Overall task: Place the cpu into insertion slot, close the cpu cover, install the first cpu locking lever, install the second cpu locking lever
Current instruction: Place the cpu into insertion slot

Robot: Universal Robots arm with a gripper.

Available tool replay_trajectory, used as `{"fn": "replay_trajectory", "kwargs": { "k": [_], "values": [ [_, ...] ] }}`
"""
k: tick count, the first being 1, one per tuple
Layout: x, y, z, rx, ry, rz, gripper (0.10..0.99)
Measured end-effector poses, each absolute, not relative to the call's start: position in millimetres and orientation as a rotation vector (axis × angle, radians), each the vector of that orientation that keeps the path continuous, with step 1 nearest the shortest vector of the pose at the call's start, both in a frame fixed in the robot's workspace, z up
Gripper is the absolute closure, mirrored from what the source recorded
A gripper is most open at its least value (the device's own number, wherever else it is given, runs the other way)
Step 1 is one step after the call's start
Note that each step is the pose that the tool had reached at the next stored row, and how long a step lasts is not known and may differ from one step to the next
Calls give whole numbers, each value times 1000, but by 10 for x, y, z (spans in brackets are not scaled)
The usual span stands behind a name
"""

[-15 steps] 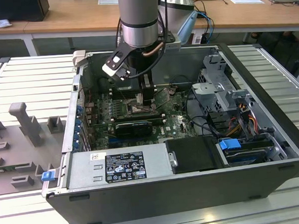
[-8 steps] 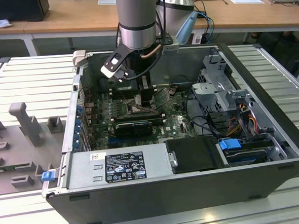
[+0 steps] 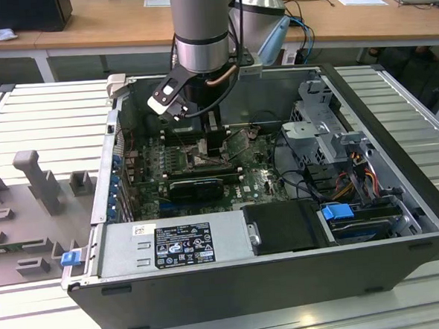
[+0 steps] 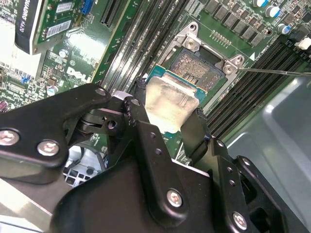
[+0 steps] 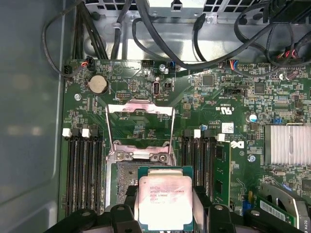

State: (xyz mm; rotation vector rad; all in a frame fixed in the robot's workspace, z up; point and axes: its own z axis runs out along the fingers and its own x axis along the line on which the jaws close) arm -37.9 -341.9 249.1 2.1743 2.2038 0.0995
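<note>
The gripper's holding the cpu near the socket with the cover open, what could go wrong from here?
The cpu, clamped in the gripper, sits offset from the insertion slot, not squarely over it; lowered like this it might land on the rim and damage the contacts. The cpu cover stands open beside the slot, so the gripper might knock it. The grip is on two edges, so the chip might tilt or slip.

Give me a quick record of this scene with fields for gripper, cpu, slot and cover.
gripper: shut on the cpu
cpu: held by two opposite edges, metal face showing, not yet in the slot
slot: bare, dark centre exposed, set in the green board
cover: swung open, off the slot
</note>
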Motion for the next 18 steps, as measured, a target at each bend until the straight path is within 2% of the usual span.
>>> {"fn": "replay_trajectory", "kwargs": {
  "k": [18],
  "values": [
    [-454,-3237,2204,2197,2181,99,557]
  ]
}}
